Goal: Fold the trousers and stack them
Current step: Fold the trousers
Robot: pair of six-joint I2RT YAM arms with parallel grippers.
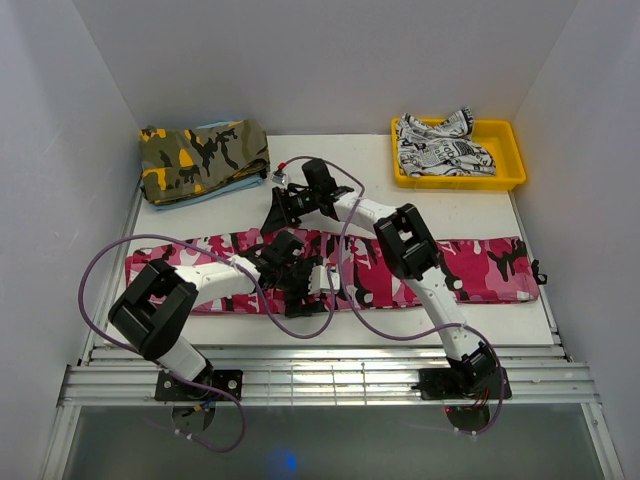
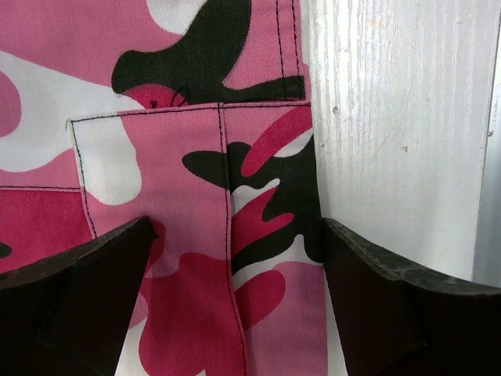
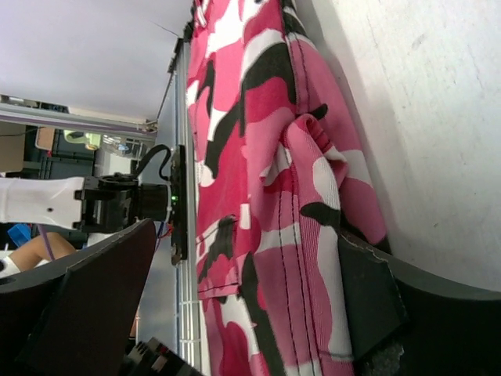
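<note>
Top view: trousers lie flat, lengthwise across the table. Jaw detail shows only in the wrist views: left gripper wide over a pocket edge, right gripper wide around a bunched fold.

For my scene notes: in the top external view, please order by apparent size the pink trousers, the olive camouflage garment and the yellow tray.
1. pink trousers
2. olive camouflage garment and yellow tray: about equal, not ranked.

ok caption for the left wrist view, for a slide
Open left gripper poised over a pocket at the edge of the pink camouflage trousers, white table beside it
</note>
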